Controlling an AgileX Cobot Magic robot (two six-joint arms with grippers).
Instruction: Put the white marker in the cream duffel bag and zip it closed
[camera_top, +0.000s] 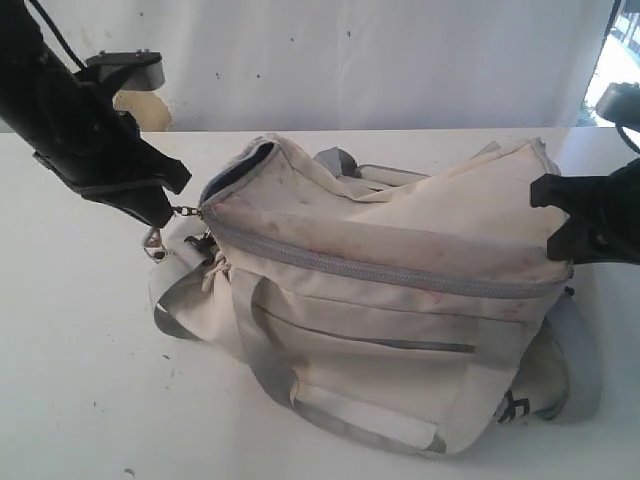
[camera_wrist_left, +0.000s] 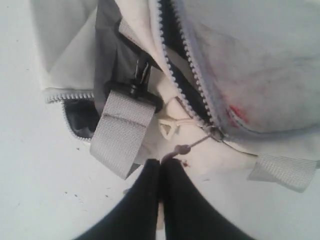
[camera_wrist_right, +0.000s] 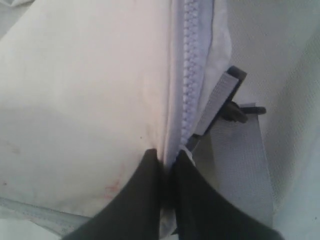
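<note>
White tabletop (camera_top: 80, 380) with the cream duffel bag (camera_top: 400, 330) slumped across the middle of it, long grey zip (camera_top: 380, 266) looks closed along the front. Right gripper (camera_wrist_right: 167, 159) is clamped on the fabric at the bag's right end, left gripper (camera_wrist_left: 161, 167) pinched tight on the little zip pull (camera_wrist_left: 182, 148) at the other end

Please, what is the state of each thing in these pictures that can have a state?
cream duffel bag: main zipper mostly closed, a gap open at one end
left gripper: jaws shut on the zipper pull
right gripper: jaws shut on the bag's fabric
</note>
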